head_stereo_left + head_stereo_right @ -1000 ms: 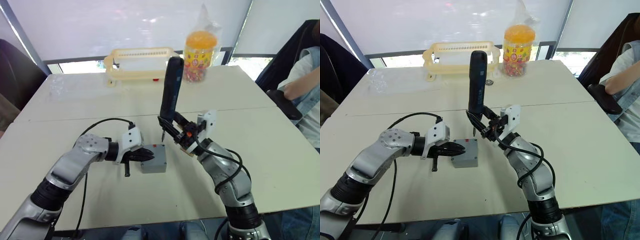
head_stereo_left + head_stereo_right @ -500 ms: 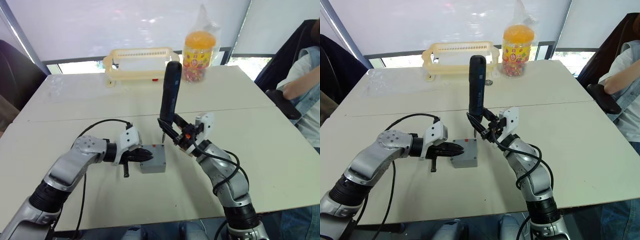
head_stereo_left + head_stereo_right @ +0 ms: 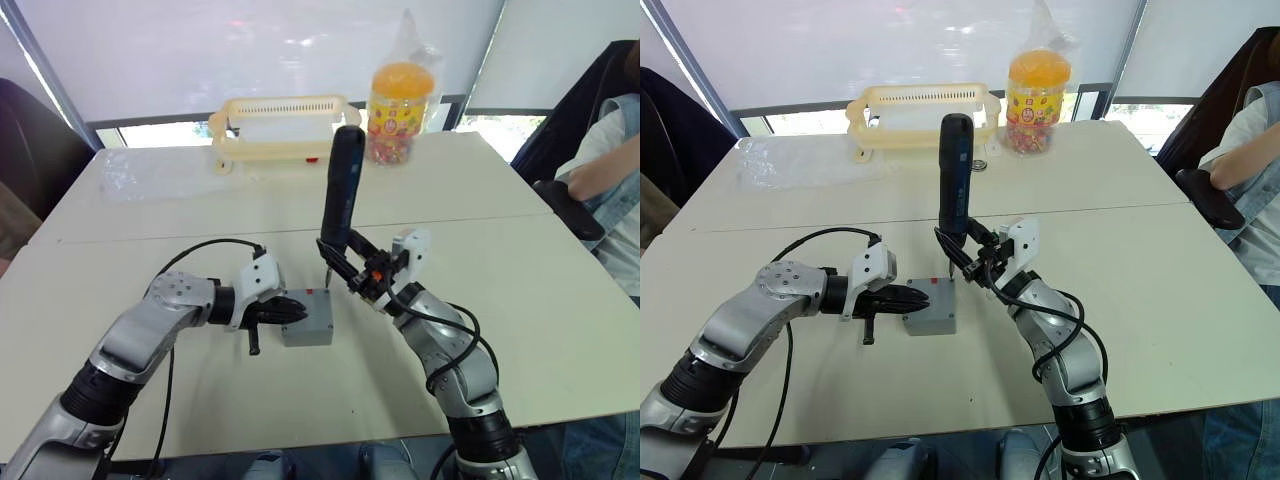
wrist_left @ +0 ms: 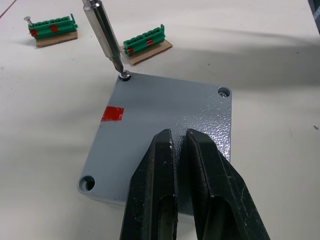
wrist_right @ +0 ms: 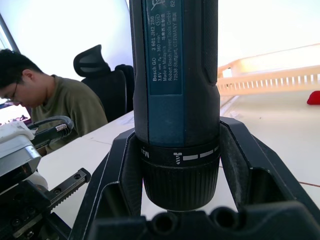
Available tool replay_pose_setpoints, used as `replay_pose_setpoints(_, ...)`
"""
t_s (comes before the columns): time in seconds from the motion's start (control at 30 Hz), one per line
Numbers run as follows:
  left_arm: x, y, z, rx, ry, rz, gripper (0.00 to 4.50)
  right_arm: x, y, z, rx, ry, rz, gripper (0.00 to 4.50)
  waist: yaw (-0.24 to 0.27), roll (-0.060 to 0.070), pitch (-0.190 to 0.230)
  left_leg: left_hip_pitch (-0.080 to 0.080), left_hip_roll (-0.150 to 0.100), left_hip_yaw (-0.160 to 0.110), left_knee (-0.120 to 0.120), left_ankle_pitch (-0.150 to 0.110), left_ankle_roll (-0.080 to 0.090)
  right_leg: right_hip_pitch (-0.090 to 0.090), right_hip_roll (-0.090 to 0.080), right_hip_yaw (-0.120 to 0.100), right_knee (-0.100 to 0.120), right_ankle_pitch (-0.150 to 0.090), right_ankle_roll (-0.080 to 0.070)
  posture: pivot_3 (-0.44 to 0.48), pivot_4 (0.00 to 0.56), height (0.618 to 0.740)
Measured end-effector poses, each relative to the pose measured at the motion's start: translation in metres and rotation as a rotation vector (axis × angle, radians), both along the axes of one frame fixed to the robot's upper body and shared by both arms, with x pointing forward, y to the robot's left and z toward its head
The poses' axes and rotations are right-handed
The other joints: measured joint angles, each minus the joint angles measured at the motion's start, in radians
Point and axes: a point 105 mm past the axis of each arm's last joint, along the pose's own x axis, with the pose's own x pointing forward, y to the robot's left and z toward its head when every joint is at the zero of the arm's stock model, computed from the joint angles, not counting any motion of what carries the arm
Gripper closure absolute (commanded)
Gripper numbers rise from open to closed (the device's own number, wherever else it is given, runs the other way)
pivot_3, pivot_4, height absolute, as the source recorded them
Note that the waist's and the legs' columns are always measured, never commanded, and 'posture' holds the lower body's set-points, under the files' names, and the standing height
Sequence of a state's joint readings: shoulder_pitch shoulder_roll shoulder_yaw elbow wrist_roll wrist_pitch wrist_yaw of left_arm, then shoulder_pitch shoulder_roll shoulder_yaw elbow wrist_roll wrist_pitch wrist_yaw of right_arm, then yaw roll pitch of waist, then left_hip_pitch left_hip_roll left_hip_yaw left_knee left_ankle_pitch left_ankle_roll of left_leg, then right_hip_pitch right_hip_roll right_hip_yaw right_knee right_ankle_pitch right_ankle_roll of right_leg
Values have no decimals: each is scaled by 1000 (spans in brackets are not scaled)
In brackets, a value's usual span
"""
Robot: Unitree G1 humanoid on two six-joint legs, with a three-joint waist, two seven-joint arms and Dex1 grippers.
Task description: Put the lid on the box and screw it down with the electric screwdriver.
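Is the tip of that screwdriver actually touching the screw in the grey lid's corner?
Touching. In the left wrist view, the electric screwdriver has its bit tip seated in the corner screw of the lid, no gap visible.

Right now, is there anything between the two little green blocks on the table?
Yes. In the left wrist view the electric screwdriver's metal bit comes down between the two green blocks, its tip on a corner screw of the lid.
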State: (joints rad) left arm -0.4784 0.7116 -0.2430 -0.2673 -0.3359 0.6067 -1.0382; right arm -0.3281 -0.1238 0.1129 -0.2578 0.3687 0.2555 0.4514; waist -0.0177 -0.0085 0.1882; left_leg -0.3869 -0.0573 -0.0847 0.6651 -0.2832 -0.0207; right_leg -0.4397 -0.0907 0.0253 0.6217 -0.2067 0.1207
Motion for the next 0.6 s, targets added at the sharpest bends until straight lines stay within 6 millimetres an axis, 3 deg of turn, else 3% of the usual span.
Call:
replay_pose_setpoints(0.43,1,-1,0,-4,3,0,4088,2,-2,7,8,-5,-13,2711,1,0,0,0,0,0,0,0,0,0,0,0,0,0,0,0,150,740)
replay_pose_setpoints(0.6,1,0,0,-4,4,0,4088,0,-1,0,4,20,-10,2711,0,0,0,0,0,0,0,0,0,0,0,0,0,0,0,0,150,740)
